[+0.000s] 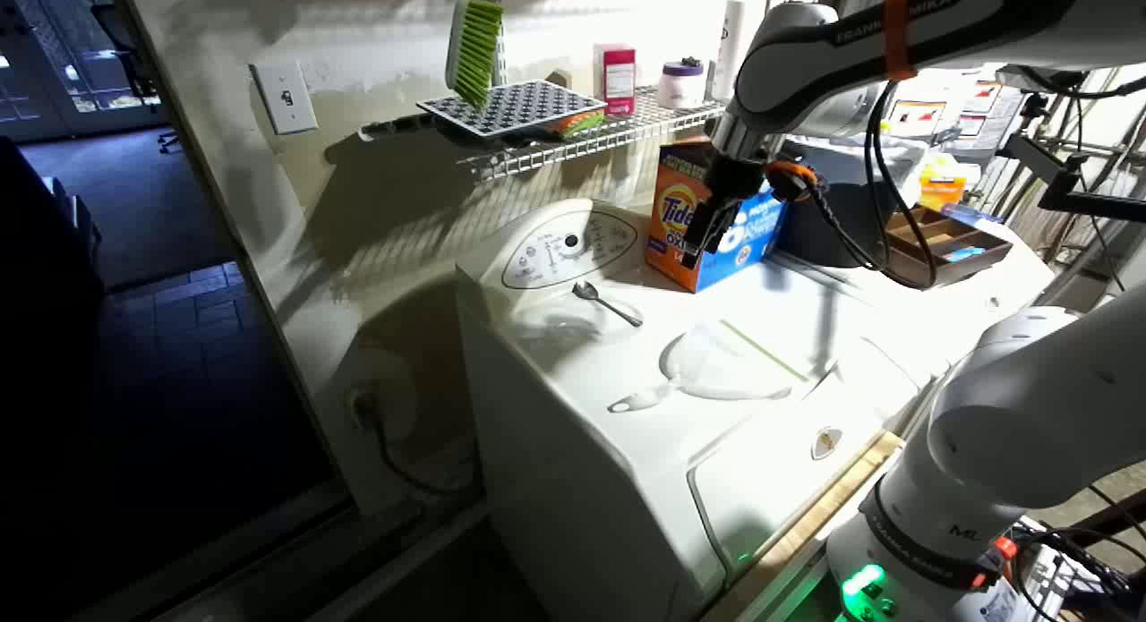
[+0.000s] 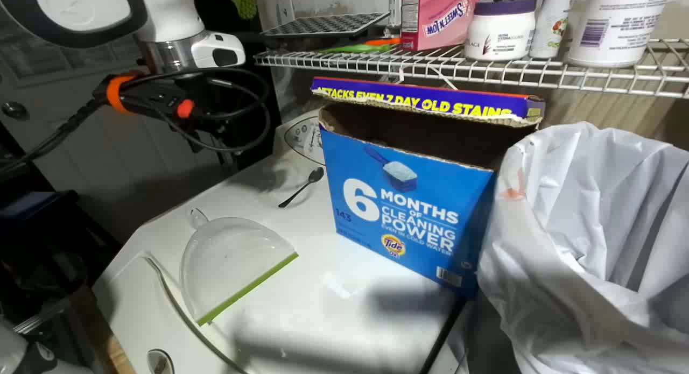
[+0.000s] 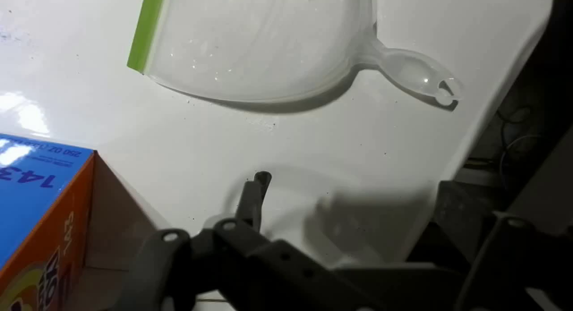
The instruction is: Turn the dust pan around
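The dust pan is a clear, whitish plastic pan with a green lip. It lies flat on the white washer top in both exterior views (image 1: pixel 716 362) (image 2: pixel 237 261). In the wrist view the dust pan (image 3: pixel 264 42) is at the top, its lip to the left and its handle to the right; its top part is cut off. My gripper (image 3: pixel 353 203) is open and empty, above the washer and apart from the pan. In an exterior view the gripper (image 1: pixel 705 237) hangs in front of the orange and blue box; elsewhere cables and dark background obscure its fingers.
The orange and blue detergent box (image 1: pixel 716 219) stands open-topped at the back of the washer (image 1: pixel 573 371). A grey spoon (image 2: pixel 301 187) lies beside it. A wire shelf (image 1: pixel 582 143) with several items runs above. A bin with a white bag (image 2: pixel 581 228) stands beside the box.
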`<state>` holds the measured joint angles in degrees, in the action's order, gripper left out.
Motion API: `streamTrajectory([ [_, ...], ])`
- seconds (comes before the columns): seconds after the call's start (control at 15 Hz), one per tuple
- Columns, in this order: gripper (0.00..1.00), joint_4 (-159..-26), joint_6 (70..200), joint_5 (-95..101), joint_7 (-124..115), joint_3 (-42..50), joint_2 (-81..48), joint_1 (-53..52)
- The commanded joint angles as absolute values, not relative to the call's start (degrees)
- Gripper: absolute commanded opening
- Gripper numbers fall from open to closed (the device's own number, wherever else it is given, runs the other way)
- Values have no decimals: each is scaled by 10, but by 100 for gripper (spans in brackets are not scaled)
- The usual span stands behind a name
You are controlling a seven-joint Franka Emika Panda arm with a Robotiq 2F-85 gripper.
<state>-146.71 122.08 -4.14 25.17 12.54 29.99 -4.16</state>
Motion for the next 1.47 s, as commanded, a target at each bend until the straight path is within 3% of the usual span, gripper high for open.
streamTrajectory([
  [0.0,100,-1466,1219,-47,256,116,299,-32],
  [0.47,100,-1475,1220,-49,271,107,298,-46],
  [0.93,100,-1535,1222,-23,325,27,312,-117],
  [1.4,100,-1550,1204,100,266,-55,289,-120],
])
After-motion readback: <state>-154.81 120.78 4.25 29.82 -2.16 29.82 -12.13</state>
